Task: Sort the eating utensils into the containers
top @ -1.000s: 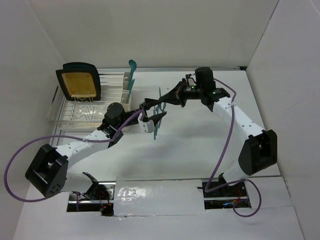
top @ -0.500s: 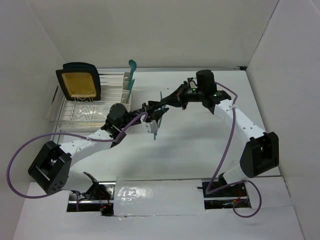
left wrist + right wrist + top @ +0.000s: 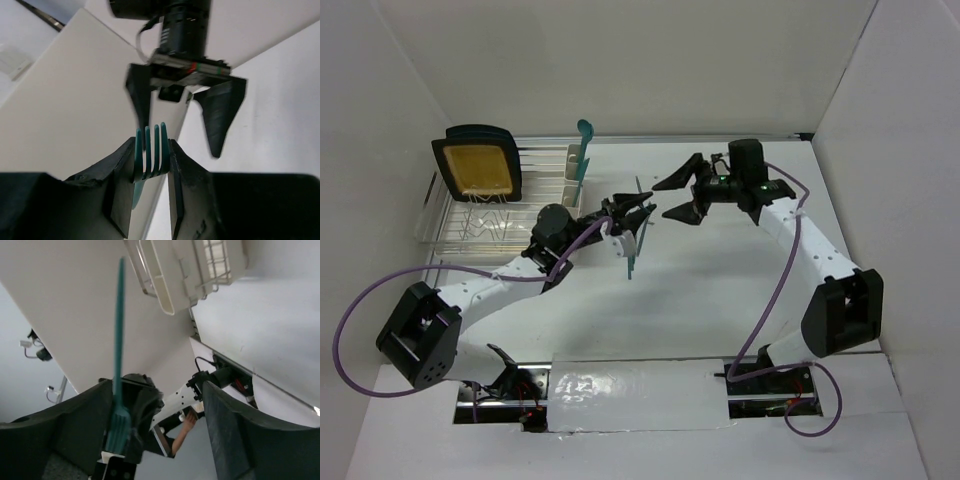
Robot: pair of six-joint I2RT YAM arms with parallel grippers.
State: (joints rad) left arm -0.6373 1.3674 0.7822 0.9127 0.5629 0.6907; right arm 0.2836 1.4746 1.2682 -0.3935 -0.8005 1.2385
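Teal fork [image 3: 149, 160] is clamped just below its tines by the left gripper [image 3: 638, 213], above the table. The right gripper [image 3: 672, 198] is spread wide just beside it. The handle's mostly hidden in the left wrist view.

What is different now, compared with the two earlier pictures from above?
The right tool opened, let go of the fork and drew back to the right. The left tool closed on the fork and now holds it alone. The spoon in the containers and the plate stayed in place.
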